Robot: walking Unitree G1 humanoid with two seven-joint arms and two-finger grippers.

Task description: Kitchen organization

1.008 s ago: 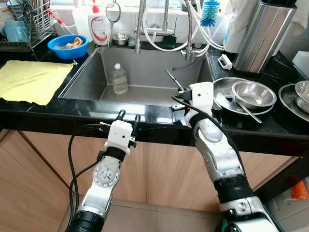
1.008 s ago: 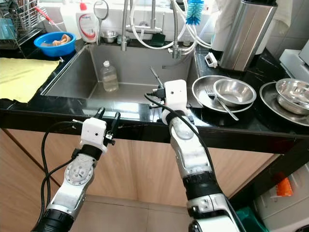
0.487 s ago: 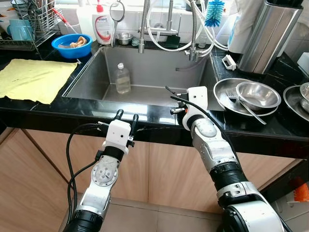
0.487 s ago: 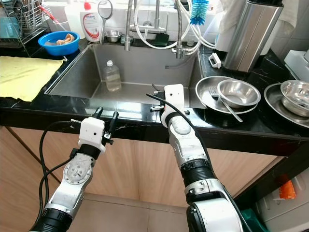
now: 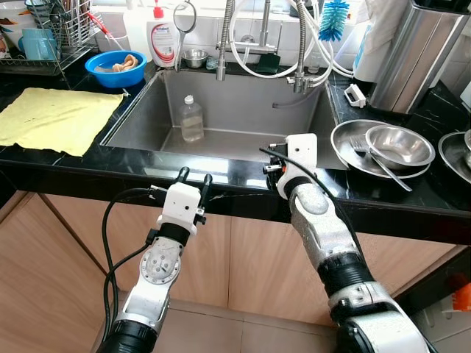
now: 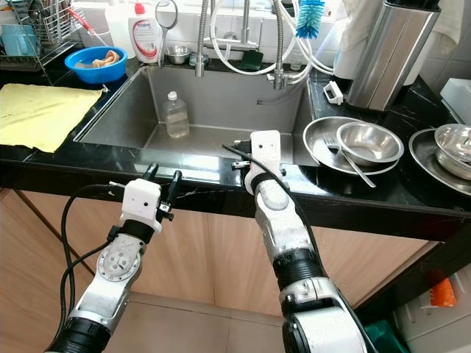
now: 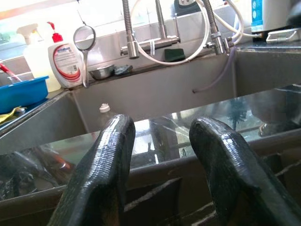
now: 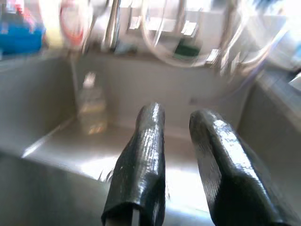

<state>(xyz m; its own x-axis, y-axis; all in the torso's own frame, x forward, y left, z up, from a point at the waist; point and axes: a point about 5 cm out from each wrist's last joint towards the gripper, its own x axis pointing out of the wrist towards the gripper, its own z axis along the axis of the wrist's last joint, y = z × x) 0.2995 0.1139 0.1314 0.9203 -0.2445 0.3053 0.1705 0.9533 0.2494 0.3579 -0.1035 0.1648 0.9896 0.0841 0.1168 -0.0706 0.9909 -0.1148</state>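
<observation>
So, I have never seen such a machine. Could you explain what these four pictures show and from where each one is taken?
It is a humanoid robot at a kitchen sink. The two wide pictures come from cameras in its head, looking down at its own silver arms. The other two come from cameras on each wrist, looking along two black fingers. The left gripper hangs before the counter edge; the right gripper reaches over the sink's rim. Both are open and hold nothing. A plastic bottle stands in the sink; a yellow cloth lies to the left, steel bowls to the right.
</observation>
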